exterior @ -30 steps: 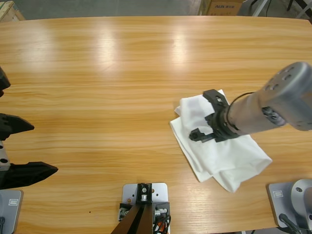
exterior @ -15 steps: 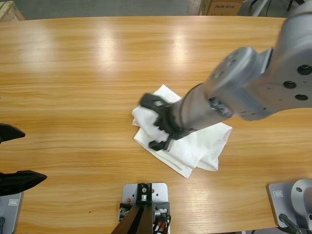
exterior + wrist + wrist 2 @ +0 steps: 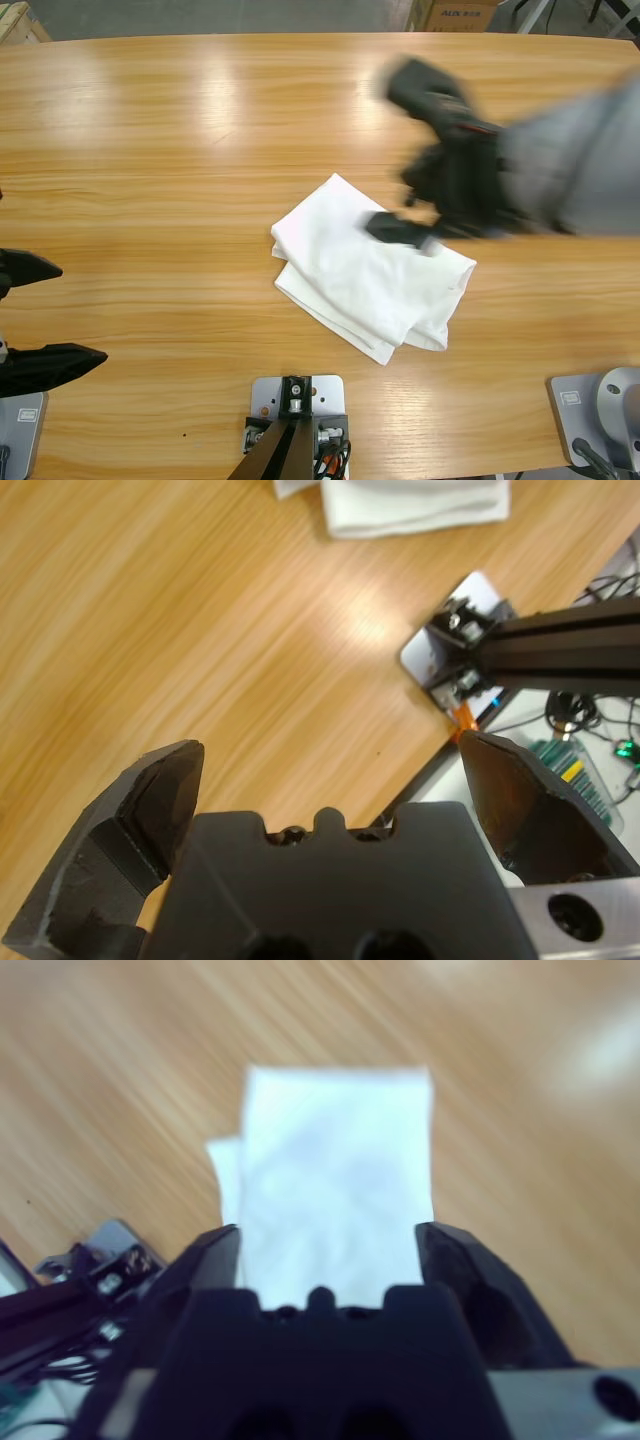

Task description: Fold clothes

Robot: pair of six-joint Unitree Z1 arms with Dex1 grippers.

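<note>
Wooden table (image 3: 180, 150) bears folded white T-shirt (image 3: 360, 270)

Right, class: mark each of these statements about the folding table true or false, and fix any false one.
1. The shirt lies folded on the table. True.
2. The right gripper is clamped on the shirt. False: it is open and holds nothing.
3. The left gripper is open. True.
4. The left gripper hovers right over the shirt. False: it is over bare wood near the table's edge, with the shirt far off.
5. A second shirt lies on the table. False: only one is there.
</note>
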